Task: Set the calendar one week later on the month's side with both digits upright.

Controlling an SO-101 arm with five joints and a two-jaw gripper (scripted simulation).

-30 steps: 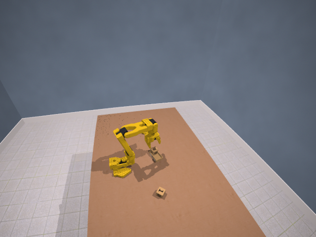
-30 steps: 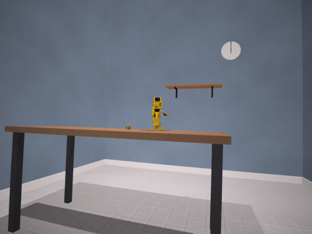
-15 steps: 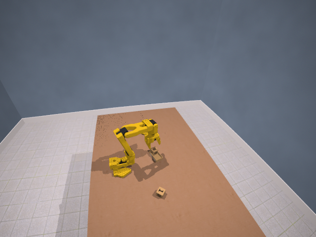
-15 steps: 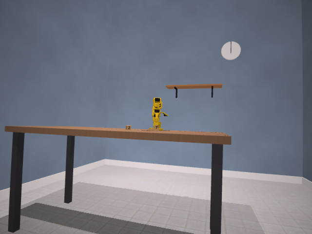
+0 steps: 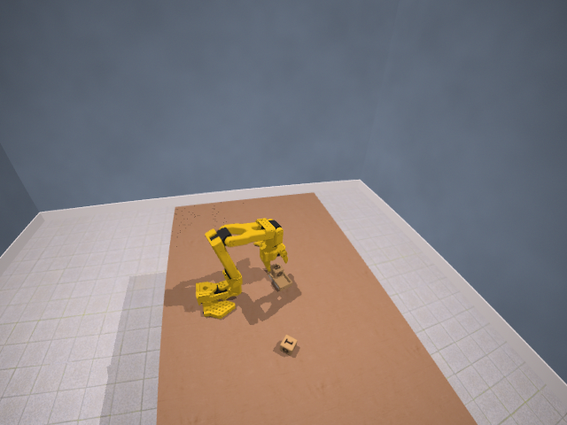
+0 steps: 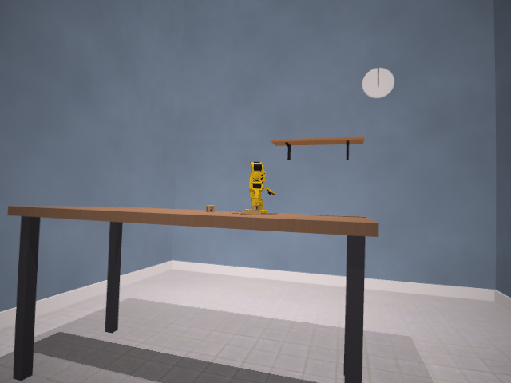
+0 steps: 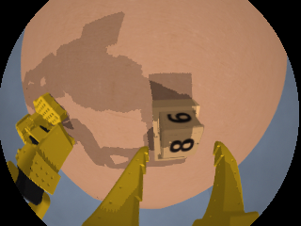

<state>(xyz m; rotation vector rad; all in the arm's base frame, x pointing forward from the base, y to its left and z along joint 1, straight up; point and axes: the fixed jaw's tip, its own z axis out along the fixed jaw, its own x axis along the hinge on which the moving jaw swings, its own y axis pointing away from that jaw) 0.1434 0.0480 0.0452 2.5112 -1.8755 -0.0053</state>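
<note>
Left to right from the top view: the yellow SO-101 base [image 5: 219, 310] is standing near the left edge of the brown table [image 5: 343, 343] [image 6: 193, 216] [image 7: 230, 56], its arm [image 5: 244, 233] [image 6: 256, 176] reaching out and bending down to the gripper [image 5: 277, 266] [image 6: 264, 200] [image 7: 182, 148]. Gripper is standing part-open, jaws apart, gripping nothing. Digit cube [image 5: 277, 269] [image 6: 256, 208] [image 7: 181, 132] is sitting at the arm-side end of the calendar tray [image 5: 283, 281] [image 6: 245, 212] [image 7: 175, 104], right by the fingertips; in the wrist view it's lining up with the gap between them, just ahead. Contact: can't tell. Labels on that cube, black print: exterior view is showing a 7; wrist view is showing an 8 on one face, and next to it a sideways digit, 6 or 9, can't tell which. Tray is resting on the table, its other end showing bare floor. Month name: not readable from here. Farther right and nearer the camera, the loose cube [image 5: 288, 343] [image 6: 210, 208] is lying on the table outside the tray, well apart from the gripper, showing a 1 on top; exterior view is giving a 2 on its side.

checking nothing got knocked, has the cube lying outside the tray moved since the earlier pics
No, the cube outside the tray shows no visible shift; it keeps its place against the tabletop's edges in the top view.
</note>
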